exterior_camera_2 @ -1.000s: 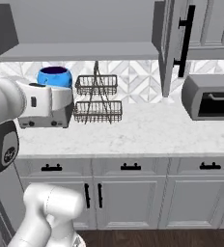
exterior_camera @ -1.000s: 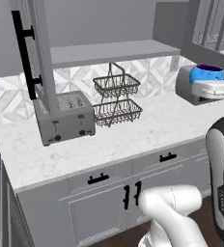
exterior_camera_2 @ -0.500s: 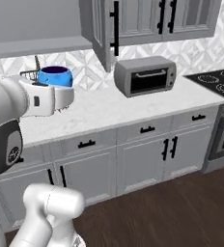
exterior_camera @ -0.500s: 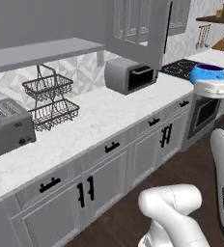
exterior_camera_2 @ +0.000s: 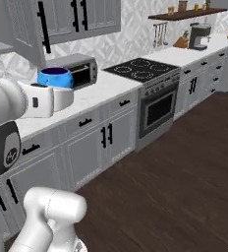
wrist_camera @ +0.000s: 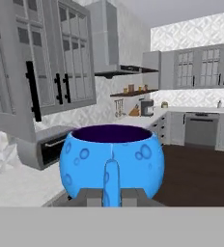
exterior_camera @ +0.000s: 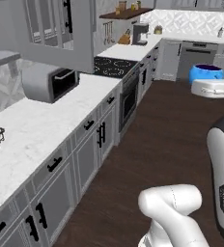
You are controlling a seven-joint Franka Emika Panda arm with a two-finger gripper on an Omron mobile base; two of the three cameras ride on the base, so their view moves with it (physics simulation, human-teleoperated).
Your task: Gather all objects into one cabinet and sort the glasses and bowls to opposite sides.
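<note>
A squat glossy blue cup (wrist_camera: 111, 161) with a dark inside sits upright in my gripper (wrist_camera: 110, 195), whose fingers (wrist_camera: 90, 197) are shut on its handle at the cup's base. From the base cameras the same blue cup (exterior_camera: 205, 73) (exterior_camera_2: 55, 77) rides on top of the white hand (exterior_camera: 213, 88) (exterior_camera_2: 52, 97), held in the air well above counter height. The dark brown wood-grain shelf (exterior_camera: 126, 13) (exterior_camera_2: 185, 15) (wrist_camera: 126, 92) hangs on the far wall above the counter corner, with small items on it. The black bowl, the red mug and the second blue cup are out of view.
A grey toaster oven (exterior_camera: 49, 82) (exterior_camera_2: 76, 69) stands on the white counter (exterior_camera: 22, 130). Beyond it are a black stove (exterior_camera: 114, 65) (exterior_camera_2: 140, 69) and a coffee machine (exterior_camera: 140, 33) (exterior_camera_2: 199, 35). Grey glazed wall cabinets (wrist_camera: 46, 58) hang above. Dark wood floor (exterior_camera_2: 185, 172) stretches ahead.
The whole picture has swung: the base has turned away from the toaster and wire basket toward the stove and far corner. The blue cup has stayed in my gripper throughout.
</note>
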